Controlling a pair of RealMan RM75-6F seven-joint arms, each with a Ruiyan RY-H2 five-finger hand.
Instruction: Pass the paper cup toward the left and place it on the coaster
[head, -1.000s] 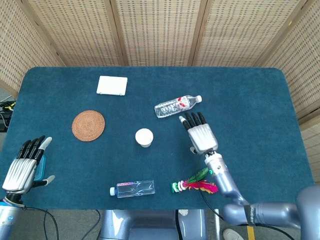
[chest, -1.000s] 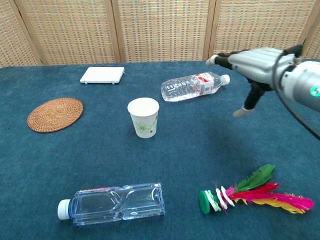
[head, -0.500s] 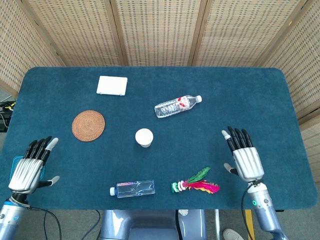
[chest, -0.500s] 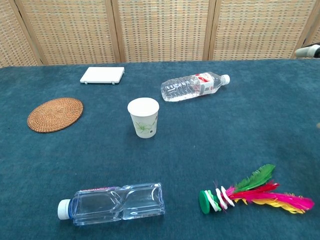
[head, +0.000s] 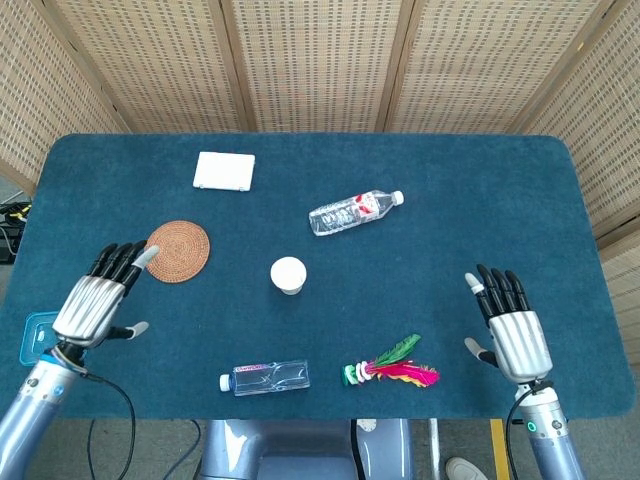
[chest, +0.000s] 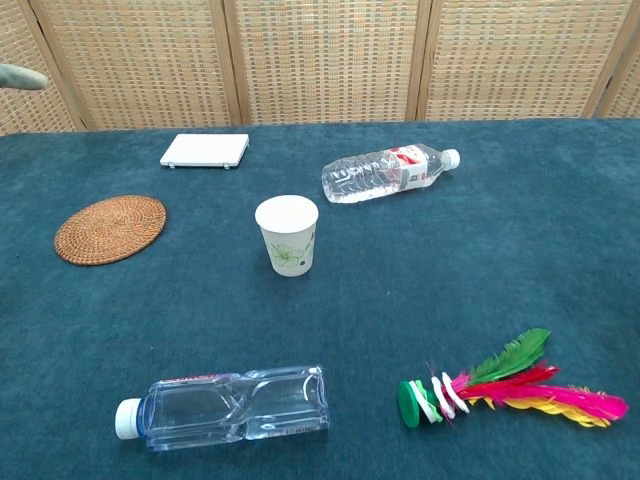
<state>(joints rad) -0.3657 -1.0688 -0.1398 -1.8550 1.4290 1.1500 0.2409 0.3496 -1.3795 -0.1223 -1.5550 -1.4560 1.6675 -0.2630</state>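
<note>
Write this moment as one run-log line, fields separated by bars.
cup: paper cup upright mid-table, untouched | coaster: bare | left hand: open, near coaster | right hand: open, far right

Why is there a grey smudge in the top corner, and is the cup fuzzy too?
In the chest view the grey smudge at the top left edge is cut off and blurred; what it is cannot be told there. The white paper cup with the leaf print looks sharp in the chest view, under soft, even light; in the head view it is small but clear.
</note>
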